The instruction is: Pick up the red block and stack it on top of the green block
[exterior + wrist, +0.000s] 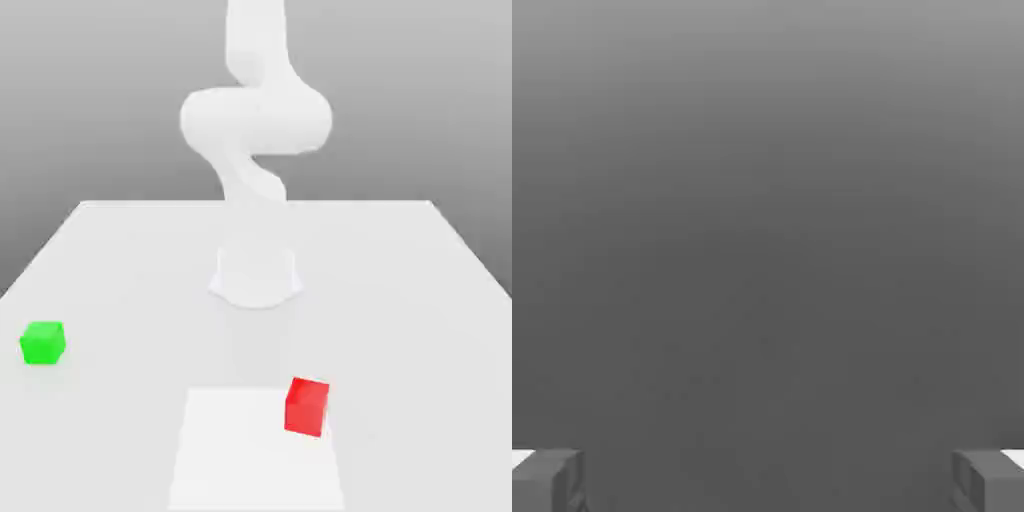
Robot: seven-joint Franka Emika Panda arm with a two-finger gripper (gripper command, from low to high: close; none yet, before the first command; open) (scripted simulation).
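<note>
On the white table [420, 300], exterior view:
Red block [306, 406]: sits toward five o'clock from the arm's base [256, 278], near the front edge, resting on a paler square patch [240, 450] of the tabletop. One corner is turned toward the camera.
Green block [42, 342]: out at about eight o'clock from the base, well apart from the red one, flat on the table, nothing on it.
Arm [255, 120]: rises behind both blocks, folded high above the table.
Claw [768, 480]: hand view catches two grey fingertips [547, 480] at opposite sides of the frame, spread as wide as they go. Nothing between them, nothing touched; beyond them just plain grey background.
Handling, red block: probably light and rigid, with flat matte faces that should not slip much. Not fragile by the look of it.
Where to grip: two opposite side faces, around mid-height. Because the block sits turned, the wrist likely needs rotating to meet the faces squarely, not the corners.
Task state: pick-up not yet begun; the stacking is all ahead.
</note>
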